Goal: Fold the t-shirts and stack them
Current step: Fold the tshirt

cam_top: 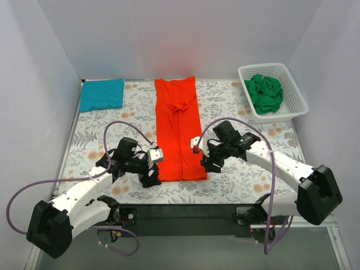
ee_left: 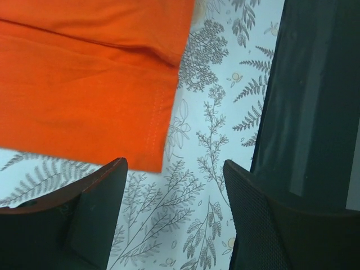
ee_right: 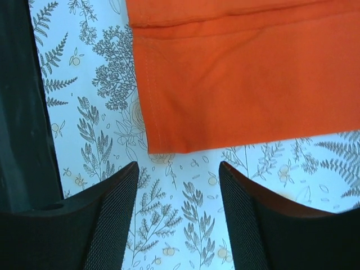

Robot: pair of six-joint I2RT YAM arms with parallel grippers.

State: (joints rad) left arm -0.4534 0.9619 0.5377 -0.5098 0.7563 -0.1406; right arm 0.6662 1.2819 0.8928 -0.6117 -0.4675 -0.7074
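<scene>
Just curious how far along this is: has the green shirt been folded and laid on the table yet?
No, the green t-shirt lies crumpled in a heap inside the white basket at the far right.

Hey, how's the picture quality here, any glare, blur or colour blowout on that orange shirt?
Top external view: the orange t-shirt is oversaturated, its folds hard to read, and it tints the back wall reddish. Left wrist view: stitching sharp, faint streaky sheen on the dark panel. Right wrist view: evenly lit, sharp, no glare.
</scene>
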